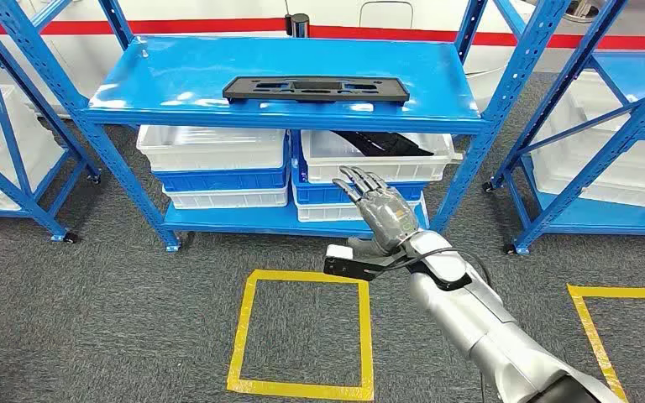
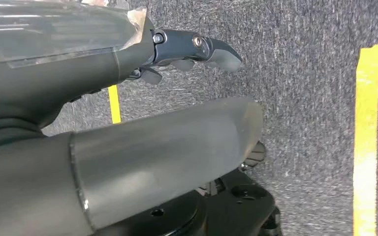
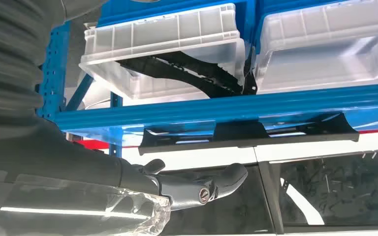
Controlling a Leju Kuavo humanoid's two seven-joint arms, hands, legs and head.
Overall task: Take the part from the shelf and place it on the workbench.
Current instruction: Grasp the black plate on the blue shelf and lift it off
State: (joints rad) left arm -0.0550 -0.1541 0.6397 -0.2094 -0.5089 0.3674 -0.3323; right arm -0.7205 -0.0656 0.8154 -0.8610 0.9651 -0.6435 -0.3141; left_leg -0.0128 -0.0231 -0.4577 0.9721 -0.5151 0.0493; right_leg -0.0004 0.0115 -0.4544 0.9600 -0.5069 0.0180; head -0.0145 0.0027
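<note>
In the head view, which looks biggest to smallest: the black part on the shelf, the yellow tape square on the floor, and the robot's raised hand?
1. Black part and tape square: the square looks bigger; the part is wider, the square taller.
2. Right hand: smallest, though nearer the camera than the part, so it looks larger than it is.

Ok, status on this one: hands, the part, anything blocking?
Right hand open, raised toward shelf. Black part untouched on top shelf. Nothing blocking.

Black part (image 1: 315, 88) on glossy blue shelf (image 1: 176, 80). White bins (image 1: 210, 147) stacked with blue bins (image 1: 222, 179) beyond silver right hand (image 1: 384, 211) fingertips. Grey speckled carpet (image 1: 117, 285) marked with yellow tape squares (image 1: 302, 336). Red stripe (image 1: 218, 25) in front of white vehicle.
</note>
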